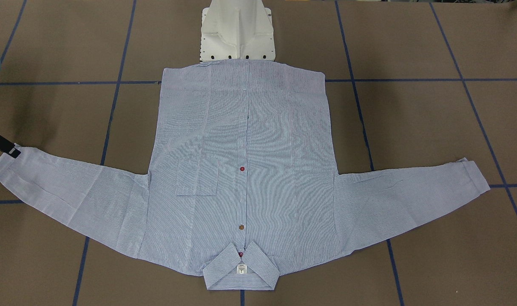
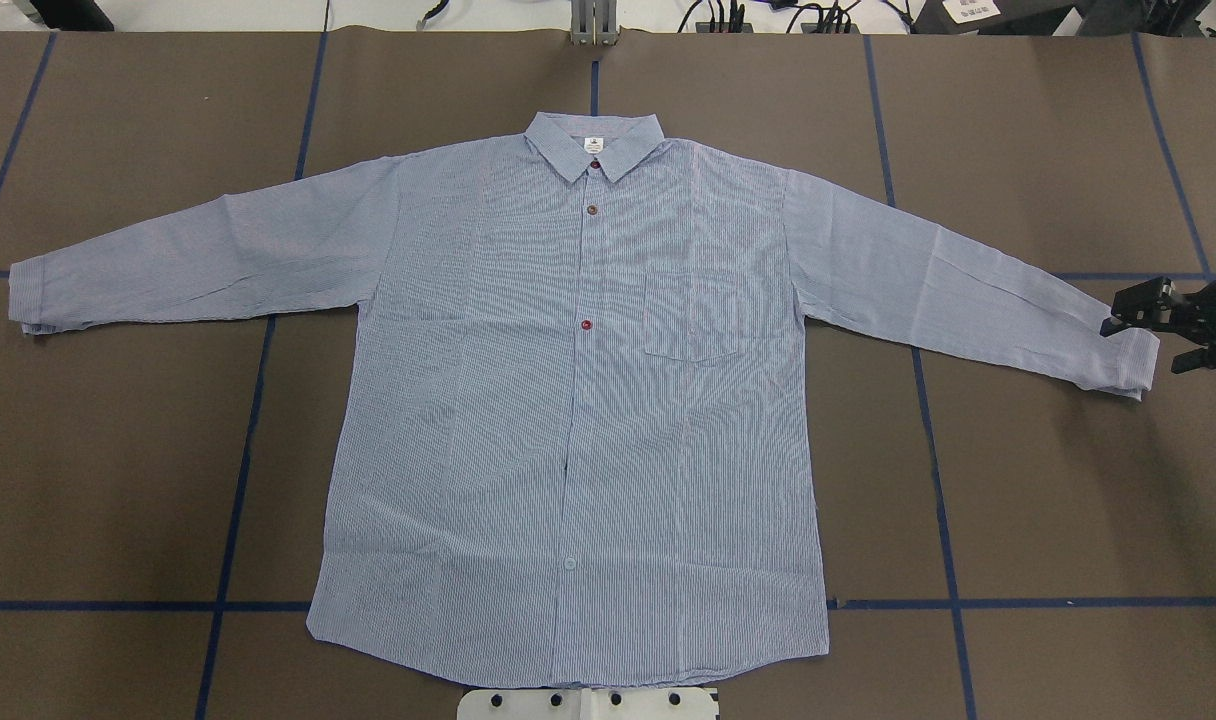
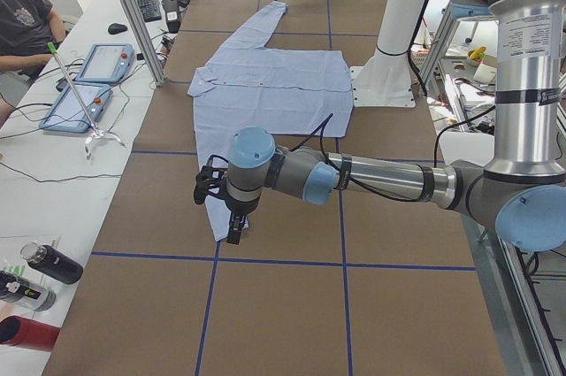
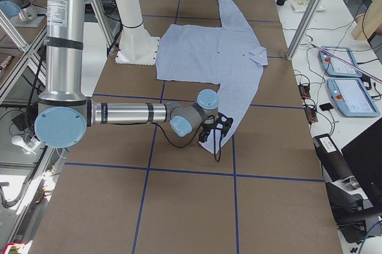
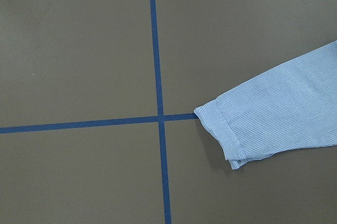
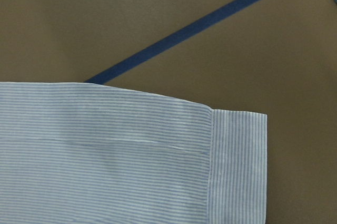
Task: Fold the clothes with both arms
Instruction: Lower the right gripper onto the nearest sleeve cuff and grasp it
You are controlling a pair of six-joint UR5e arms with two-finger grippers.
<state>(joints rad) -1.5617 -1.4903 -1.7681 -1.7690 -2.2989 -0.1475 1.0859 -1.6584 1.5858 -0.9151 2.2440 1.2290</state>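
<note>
Left gripper (image 3: pixel 221 215) hangs over the left cuff (image 5: pixel 221 129). It is wide open, and nothing is seen held. Shirt (image 2: pixel 568 400) lies flat, front up, collar (image 2: pixel 593 140) away from the base (image 2: pixel 588 705), sleeves running outward along the table (image 2: pixel 118 450). Right gripper (image 2: pixel 1158 335) is spread wide and empty, just beside the right cuff (image 2: pixel 1128 360), the cuff nearest it.
</note>
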